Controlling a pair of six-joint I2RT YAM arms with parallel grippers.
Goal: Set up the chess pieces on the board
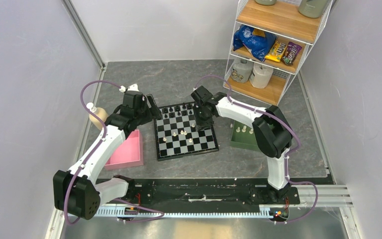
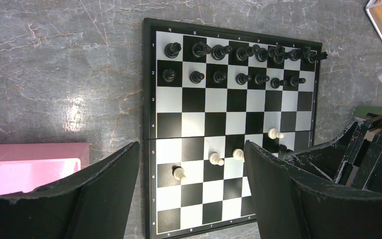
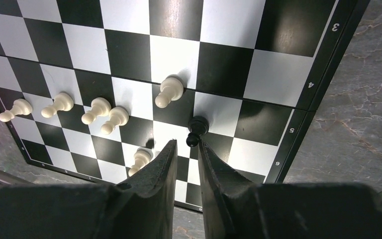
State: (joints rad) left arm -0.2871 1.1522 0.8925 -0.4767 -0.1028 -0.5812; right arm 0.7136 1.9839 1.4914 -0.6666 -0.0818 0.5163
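- The board (image 2: 194, 99) is lying flat in the middle of the grey counter (image 1: 179, 79), between the two arms.
- Black pieces (image 2: 197, 77) are standing in two rows along its far edge; several white pawns (image 3: 169, 92) are standing scattered over the near half.
- The left tool (image 2: 191, 147) is hovering by the board's far left corner with its fingers spread wide and nothing between them.
- The right tool (image 3: 188, 144) is reaching over the board's right side with its fingers nearly together. A lone black pawn (image 3: 197, 127) is sitting right at their tips; I cannot tell whether it is clamped.
- A pink tray (image 1: 129, 149) is sitting just left of the board.
- A green tray (image 1: 236, 142) on the right is holding more white pieces (image 1: 239, 129), partly hidden behind the right arm.
- A wire shelf (image 1: 271, 50) with snack packets is standing at the far right.
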